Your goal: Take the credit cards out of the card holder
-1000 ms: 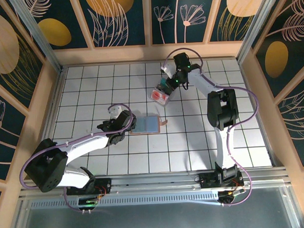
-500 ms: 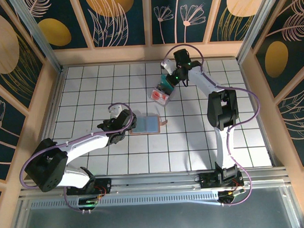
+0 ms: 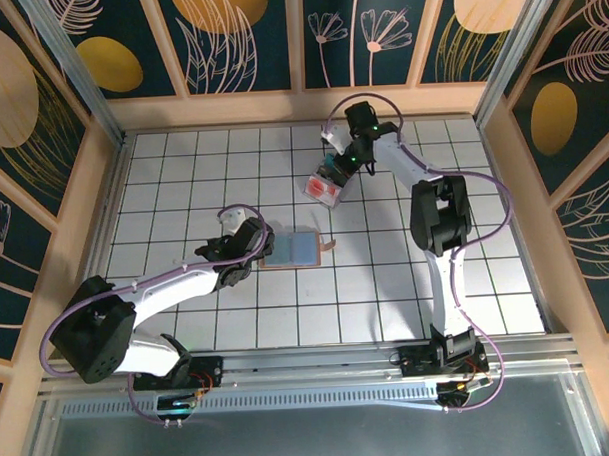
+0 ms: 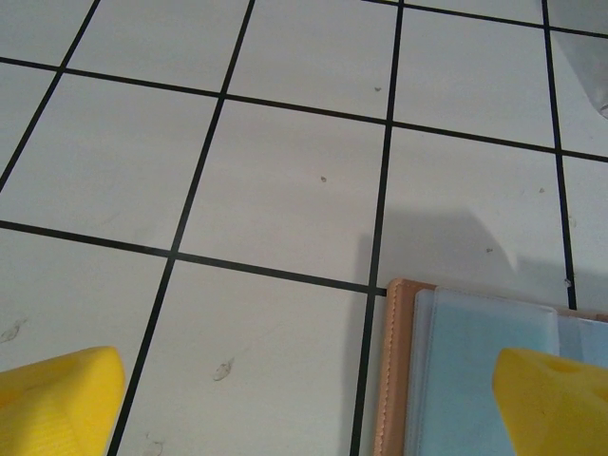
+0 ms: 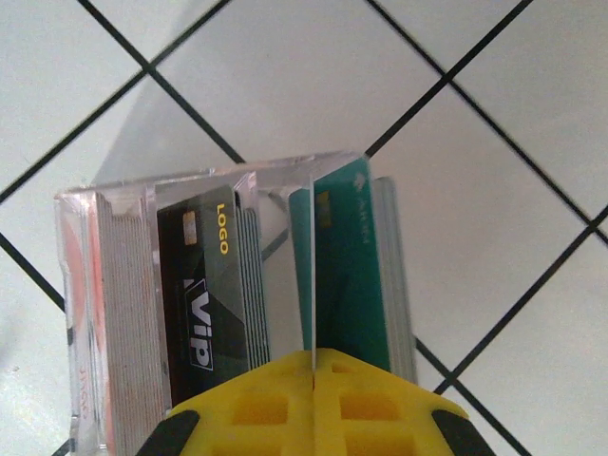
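A: Middle of worktop [image 3: 182,172]: card holder [image 3: 293,250] lies open, left hand [image 3: 255,241] spread across its left edge, grasping nothing.
B: Toward the far edge, right hand [image 5: 313,385] looks clenched on teal card [image 5: 347,266] in clear box [image 3: 323,187]. Risk: card snags, box tips or drags.

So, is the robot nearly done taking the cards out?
Maybe. Cards already stand in the clear box. The right gripper seems to pinch a teal card there. The card holder lies open by the open left gripper; whether cards remain inside, I can't tell.
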